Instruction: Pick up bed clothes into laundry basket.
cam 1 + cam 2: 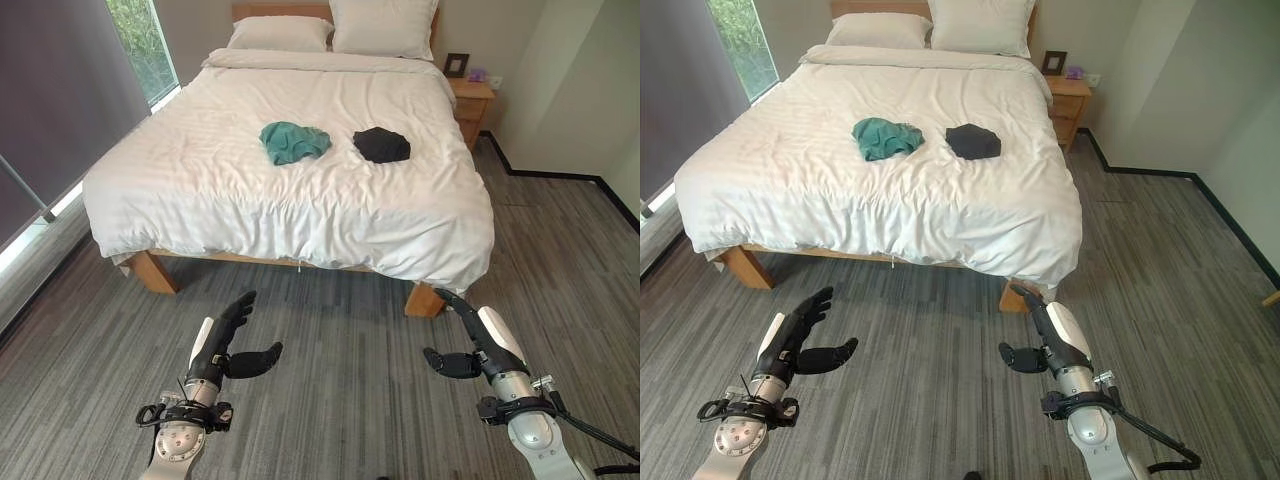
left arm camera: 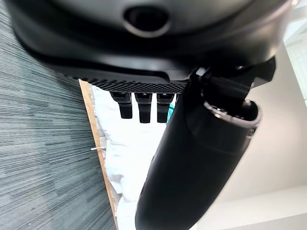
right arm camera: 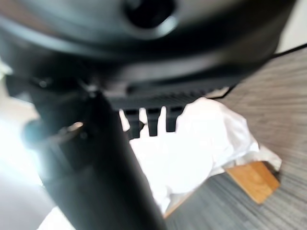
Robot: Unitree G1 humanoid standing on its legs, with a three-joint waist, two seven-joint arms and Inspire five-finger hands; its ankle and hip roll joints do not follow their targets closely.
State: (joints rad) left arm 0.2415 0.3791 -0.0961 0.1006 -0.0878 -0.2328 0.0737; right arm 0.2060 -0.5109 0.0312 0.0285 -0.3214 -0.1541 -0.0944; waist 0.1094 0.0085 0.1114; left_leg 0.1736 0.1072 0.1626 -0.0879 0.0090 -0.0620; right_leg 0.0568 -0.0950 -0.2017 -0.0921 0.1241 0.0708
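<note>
White duvet covers the bed point(image 1: 300, 190), a wooden frame showing at the foot corners. Two garments lie on the duvet near the middle: a teal garment point(image 1: 294, 141), crumpled, and a black garment point(image 1: 381, 145), bunched, just beside it toward the robot's right. The two are near each other but apart. Both rest loose on the bedding, neither in a hand.

Two white pillows point(image 1: 335, 28) stand against the wooden headboard. A wooden nightstand point(image 1: 471, 105) sits by the bed's right head corner, with a small dark picture frame point(image 1: 456, 65) and a small purple thing, too small to tell, on top. A window point(image 1: 140, 45) is on the left wall with green outside. Grey striped carpet point(image 1: 330, 340) runs from the bed's foot to the robot.

Left hand point(image 1: 228, 345) hangs over the carpet, well short of the bed: fingers straight and pointing toward the bed, thumb out to the side, holding nothing. Right hand point(image 1: 470, 340) is likewise over the carpet near the bed's foot corner, fingers extended, thumb spread inward, empty. In the left wrist view the straight fingers point(image 2: 140, 109) point at the bed's edge. In the right wrist view the fingers point(image 3: 152, 122) point at the duvet's hanging corner above a wooden bed leg point(image 3: 252, 179).
</note>
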